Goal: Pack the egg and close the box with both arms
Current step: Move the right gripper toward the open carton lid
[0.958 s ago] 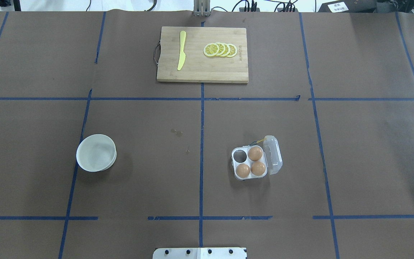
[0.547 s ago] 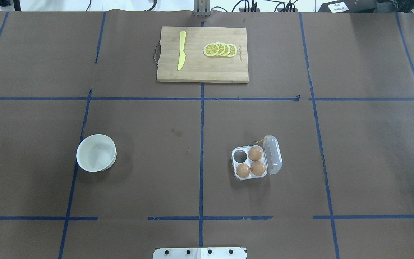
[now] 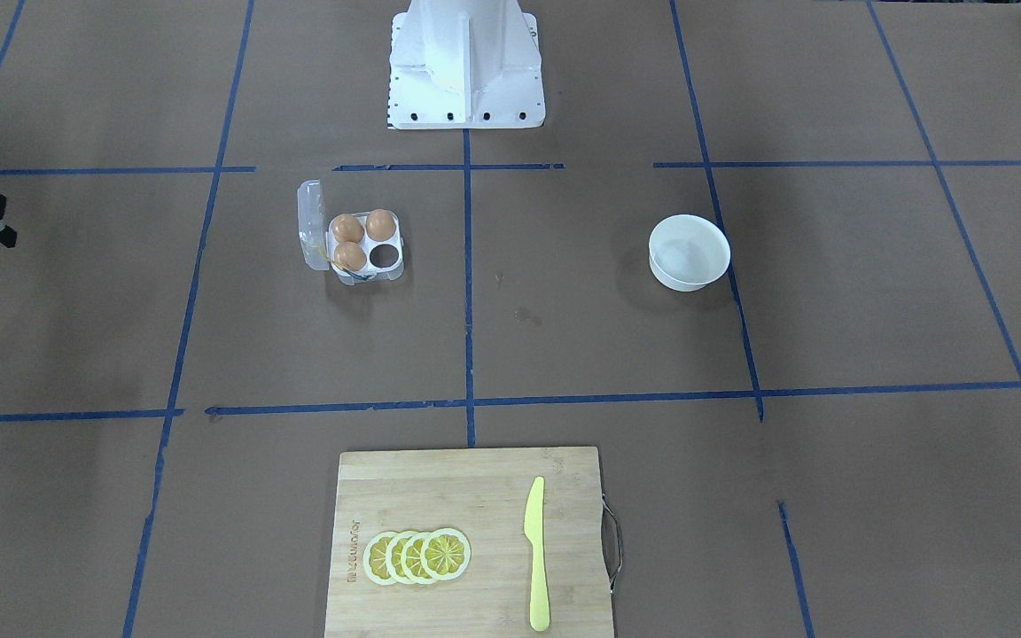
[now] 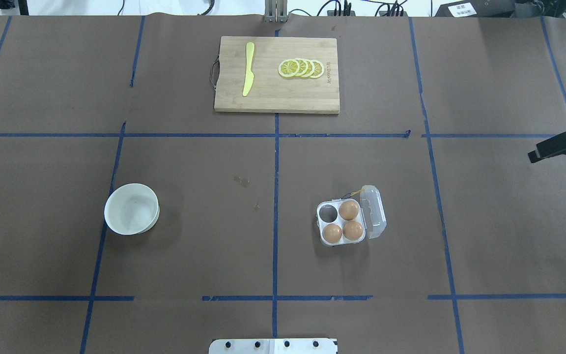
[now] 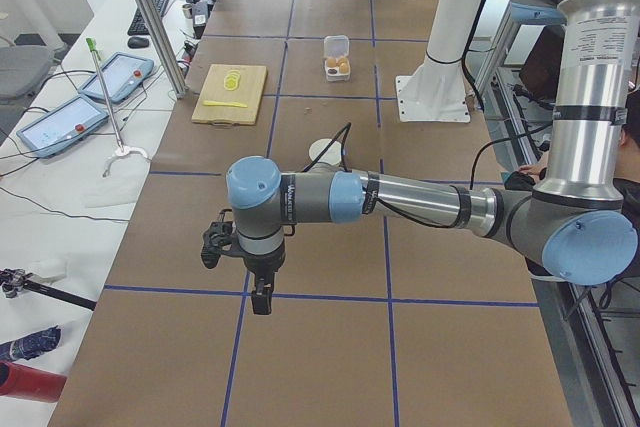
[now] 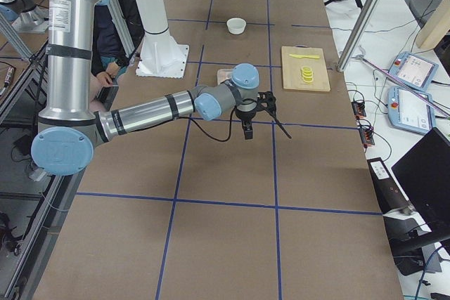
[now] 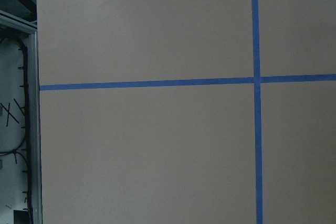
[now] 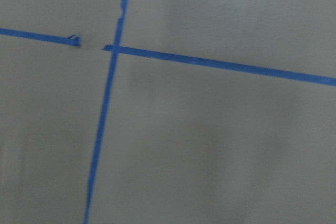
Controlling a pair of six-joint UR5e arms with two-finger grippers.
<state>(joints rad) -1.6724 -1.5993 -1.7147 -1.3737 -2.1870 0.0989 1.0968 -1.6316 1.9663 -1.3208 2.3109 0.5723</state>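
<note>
The brown-papered bench [image 4: 189,236] carries everything, and both arms are far out from the work. The left arm [image 5: 400,192] stretches to the bench's left end and the right arm [image 6: 155,110] to its right end. The left gripper [image 5: 235,252] shows only in the left side view, so I cannot tell whether its fingers are apart or together. The right gripper [image 4: 555,146] just pokes in at the edge of the overhead view. Too little of it shows there, but the right side view shows its fingers apart. Neither gripper appears to hold anything.

The bamboo cutting board [image 4: 273,101], with its yellow knife [image 4: 248,69] and lemon slices [image 4: 301,68], lies at the far side and is no part of the job. The white bowl [image 4: 131,186] on the robot's left looks empty.

The box [image 4: 320,222] sits right of the centre line, near the robot. Three eggs [image 4: 349,210] rest in its cups and one cup [image 4: 328,213] is bare. Its lid [image 4: 375,211] stands open on the right-hand side.

I see no loose egg anywhere, so the packing seems done as far as it can go. Closing the lid is wholly left, and both arms must first travel in to the box
</note>
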